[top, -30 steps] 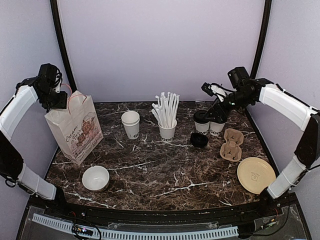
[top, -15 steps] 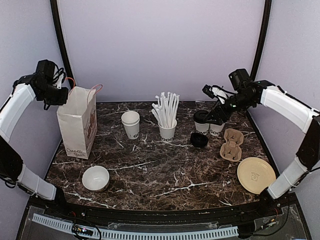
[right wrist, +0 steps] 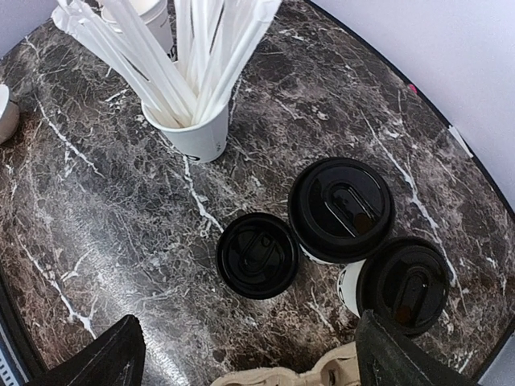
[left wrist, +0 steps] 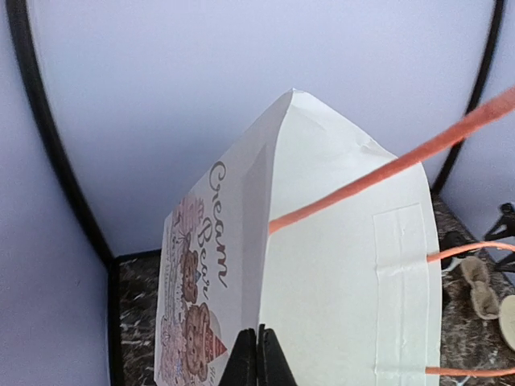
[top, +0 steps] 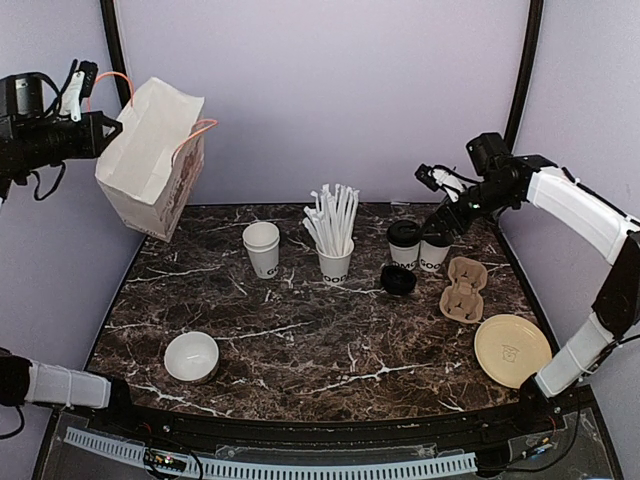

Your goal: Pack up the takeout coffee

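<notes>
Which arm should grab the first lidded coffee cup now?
Right. The right claw is open and hangs above the two lidded cups, which sit on its own side. The left claw is shut on the paper bag, holding it in the air at the far left.

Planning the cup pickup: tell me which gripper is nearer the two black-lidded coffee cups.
Right. The right gripper hovers open above the lidded cups at the back right. The left gripper is far off at the upper left, clamped on the raised paper bag.
</notes>
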Tool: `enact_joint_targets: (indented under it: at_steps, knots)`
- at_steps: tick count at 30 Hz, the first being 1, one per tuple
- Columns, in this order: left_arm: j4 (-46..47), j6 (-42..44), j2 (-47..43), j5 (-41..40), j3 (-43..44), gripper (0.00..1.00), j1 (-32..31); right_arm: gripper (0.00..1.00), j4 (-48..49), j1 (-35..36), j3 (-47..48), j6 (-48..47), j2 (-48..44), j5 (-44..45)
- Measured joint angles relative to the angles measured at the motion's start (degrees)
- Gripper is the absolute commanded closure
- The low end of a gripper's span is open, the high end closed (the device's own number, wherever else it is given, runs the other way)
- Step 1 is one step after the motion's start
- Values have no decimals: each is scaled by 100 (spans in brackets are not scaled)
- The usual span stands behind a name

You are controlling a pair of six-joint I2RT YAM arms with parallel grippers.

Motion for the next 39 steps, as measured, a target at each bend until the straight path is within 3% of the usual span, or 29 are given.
enact_joint_targets:
  at_steps: [5,10,14,18,24,31,39]
  knots:
    - [417,-293,-437,1596,184,100,-234,2,-94,-328,146,175,15,208]
    - [671,-555,-361,2929,192,100,-645,7,-125,-765,164,402,50,667]
    - [726,-636,-74,3609,192,100,-1261,12,-127,-1172,-151,490,55,1023]
    - [660,-603,291,3980,192,100,-2068,12,-173,-1456,-1078,498,-66,1453]
    - [249,-179,761,3818,188,100,-3193,10,-354,-1484,-2225,323,-321,1998]
    - [-162,439,1580,2896,-55,100,-4109,15,-306,-1484,-2507,304,-323,2208]
    - [-227,752,2323,2164,-297,100,-4452,21,-26,-1484,-2511,433,205,2227]
